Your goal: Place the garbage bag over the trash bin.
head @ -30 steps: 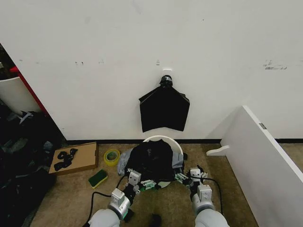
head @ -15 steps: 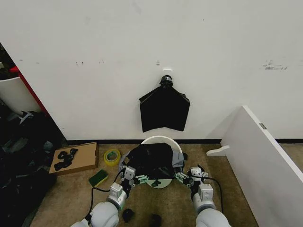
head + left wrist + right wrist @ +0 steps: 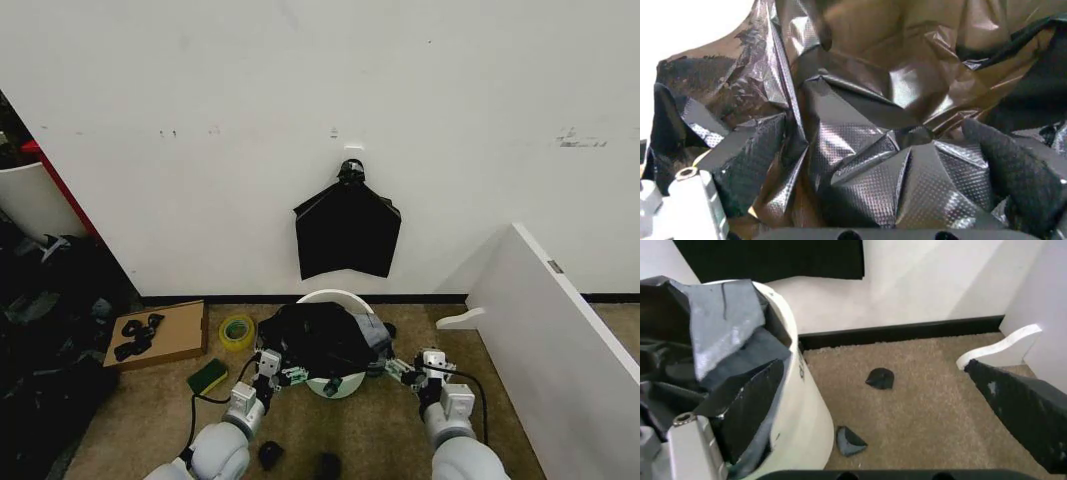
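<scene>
- Head view: trash bin (image 3: 337, 385) sits lower centre of frame, on carpet by the wall; white rim shows at the back and at the front underside. Garbage bag (image 3: 318, 337) is heaped over the bin mouth, crinkled, not yet pulled down the sides.
- Left gripper (image 3: 278, 372) is at the bag's lower-left edge, touching the plastic. Right gripper (image 3: 403, 371) is at the lower right of the bin, just beside the bag's right edge.
- Bag lies between the two grippers, long axis approx left-right across the frame. Left gripper is nearer the bag; right one sits a bit apart from it.
- Other stuff: flat black sheaf of bags (image 3: 347, 232) hangs on the wall above the bin, tape roll (image 3: 237, 331) and sponge (image 3: 207, 377) at left, white board (image 3: 560, 330) at right.
- Left wrist view: bag plastic bunched right at the camera, folds converging at centre frame. Left finger (image 3: 1010, 175), dark, at lower left, pressed into the folds. Jaws are open against the bag, no pinch; the contact point is hidden by folds.
- Right wrist view: bin wall (image 3: 803, 410) at left of frame, bag (image 3: 713, 345) draped over its rim, small black scraps (image 3: 880, 378) on carpet mid-frame. Right finger (image 3: 1023, 410) at far right, other finger at lower left, wide gap, nothing between them: jaws spread, empty.
- Judgement: next move turns on the right side, the bag edge lies toward frame left of the right gripper.
</scene>
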### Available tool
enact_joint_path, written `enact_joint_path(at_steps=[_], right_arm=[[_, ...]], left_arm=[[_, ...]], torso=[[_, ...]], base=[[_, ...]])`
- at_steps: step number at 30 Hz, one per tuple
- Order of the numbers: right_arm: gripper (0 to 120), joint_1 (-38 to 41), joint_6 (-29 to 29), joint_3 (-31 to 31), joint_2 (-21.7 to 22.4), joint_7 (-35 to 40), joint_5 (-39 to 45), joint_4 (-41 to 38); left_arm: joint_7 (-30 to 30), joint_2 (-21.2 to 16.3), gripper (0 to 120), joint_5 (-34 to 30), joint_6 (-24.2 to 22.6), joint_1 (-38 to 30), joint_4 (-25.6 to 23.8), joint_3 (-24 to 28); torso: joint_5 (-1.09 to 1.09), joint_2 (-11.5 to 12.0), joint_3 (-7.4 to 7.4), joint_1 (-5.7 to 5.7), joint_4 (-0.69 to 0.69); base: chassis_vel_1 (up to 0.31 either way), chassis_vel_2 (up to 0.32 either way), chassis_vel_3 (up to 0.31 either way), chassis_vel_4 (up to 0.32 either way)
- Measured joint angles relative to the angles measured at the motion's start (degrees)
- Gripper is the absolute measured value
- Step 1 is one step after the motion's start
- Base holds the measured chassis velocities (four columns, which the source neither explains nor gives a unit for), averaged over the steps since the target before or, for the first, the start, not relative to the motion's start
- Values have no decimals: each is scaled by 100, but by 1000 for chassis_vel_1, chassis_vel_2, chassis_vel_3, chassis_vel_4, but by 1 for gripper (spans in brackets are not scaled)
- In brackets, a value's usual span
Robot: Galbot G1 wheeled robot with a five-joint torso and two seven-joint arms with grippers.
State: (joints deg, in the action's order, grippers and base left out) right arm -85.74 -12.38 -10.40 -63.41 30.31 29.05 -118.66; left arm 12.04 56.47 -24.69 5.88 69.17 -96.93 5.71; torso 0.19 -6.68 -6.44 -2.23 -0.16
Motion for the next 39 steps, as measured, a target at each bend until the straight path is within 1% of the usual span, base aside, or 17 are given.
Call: enact_joint_path(at_steps=[3,6,7,9,13,20,23,25,27,29,31,33,34,35,36,38,39], right_arm=[[100,22,-5,-6,0,28,3,0],[100,67,-46,-85,-16,142,104,-58],[100,68,-50,-95,-17,148,116,-69],[100,56,-98,-261,-13,179,275,-229],[100,18,-159,-477,34,188,434,-431],[100,-120,-252,-788,139,139,652,-785],[100,41,-403,-938,313,-63,995,-783],[100,109,-467,-972,360,-103,1114,-760],[100,363,-647,-1089,540,-261,1537,-623],[100,728,-848,-1234,842,-645,1977,-351],[100,1126,-1031,-1254,1136,-1149,2225,31],[100,1269,-1101,-1266,1251,-1356,2276,188],[100,1506,-1223,-1260,1432,-1648,2349,470],[100,1599,-1259,-1229,1480,-1721,2382,569],[100,1937,-1411,-1070,1604,-1941,2539,893],[100,2561,-1715,-709,1770,-2335,2824,1427],[100,2561,-1715,-709,1770,-2335,2824,1427]], left_arm=[[5,-33,100,-8,5,51,-166,-48],[0,-200,100,-72,20,213,-622,-177],[-2,-206,100,-74,21,220,-637,-183],[-67,-359,100,-117,68,390,-1014,-304],[-123,-489,100,-117,107,545,-1285,-417],[-145,-643,100,-69,210,844,-1560,-669],[-177,-706,100,-4,288,1108,-1794,-902],[-180,-712,100,11,305,1151,-1841,-938],[-179,-721,100,36,354,1293,-2024,-1052],[-166,-694,100,12,395,1415,-2220,-1162],[-158,-653,100,-46,416,1499,-2314,-1187],[-158,-647,100,-80,422,1487,-2320,-1181],[-155,-654,100,-144,427,1432,-2320,-1162],[-152,-657,100,-154,430,1431,-2320,-1165],[-153,-659,100,-169,447,1477,-2323,-1197],[-160,-659,100,-167,505,1706,-2379,-1252],[-160,-659,100,-167,505,1706,-2379,-1252]], torso=[[0,0,0,0,0],[2,0,0,0,0],[2,0,0,0,0],[1,0,0,0,1],[1,0,0,0,0],[1,0,0,0,-2],[1,0,1,0,-1],[1,0,1,0,1],[2,0,0,0,3],[2,-1,1,0,-2],[4,0,0,0,3],[4,0,0,0,6],[0,0,0,0,0],[-1,0,0,0,-4],[0,0,0,0,-7],[4,0,0,0,-1],[4,0,0,0,-1]], base=[[0,0,0,0],[0,0,0,0],[0,0,0,0],[0,0,0,0],[0,0,0,0],[0,0,0,0],[0,0,0,0],[0,0,0,0],[0,0,0,0],[0,0,0,0],[0,0,0,0],[0,0,0,0],[0,0,0,0],[0,0,0,0],[0,0,0,0],[0,0,0,0],[0,0,0,0]])
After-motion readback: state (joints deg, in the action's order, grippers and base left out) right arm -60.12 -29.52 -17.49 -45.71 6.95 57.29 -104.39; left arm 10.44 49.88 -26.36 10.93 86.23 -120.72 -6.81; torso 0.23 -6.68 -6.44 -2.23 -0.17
